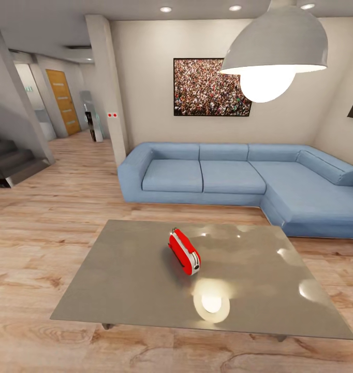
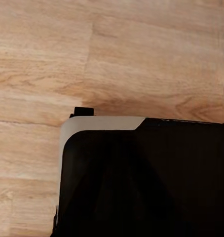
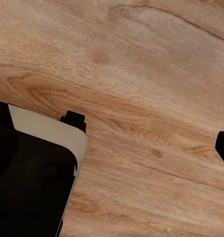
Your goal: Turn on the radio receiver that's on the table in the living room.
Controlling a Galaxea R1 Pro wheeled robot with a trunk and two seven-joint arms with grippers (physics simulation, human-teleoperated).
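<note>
Red and rounded at the corners, the small radio receiver [image 1: 184,252] with its white-silver rim and thin metal top handle stands near the middle of the large low worktop [image 1: 119,280], whose glossy grey-taupe top mirrors the lights above. The receiver is turned at an angle, one narrow end toward the camera, well apart from every edge of the worktop. Behind the worktop a blue L-shaped sofa [image 1: 233,176] runs along the beige wall and turns down the right side. A framed picture of a crowd [image 1: 210,86] hangs over it, and a grey dome pendant lamp [image 1: 277,44] hangs in the upper right. Light wood plank floor [image 1: 47,223] spreads all around; dark stairs [image 1: 11,160] and an orange-brown door [image 1: 62,101] lie to the far left.

Both wrist views look down on the plank floor past a black body with a pale grey rim [image 2: 102,123] [image 3: 48,131]. Whether either hand is released or clenched cannot be told.
</note>
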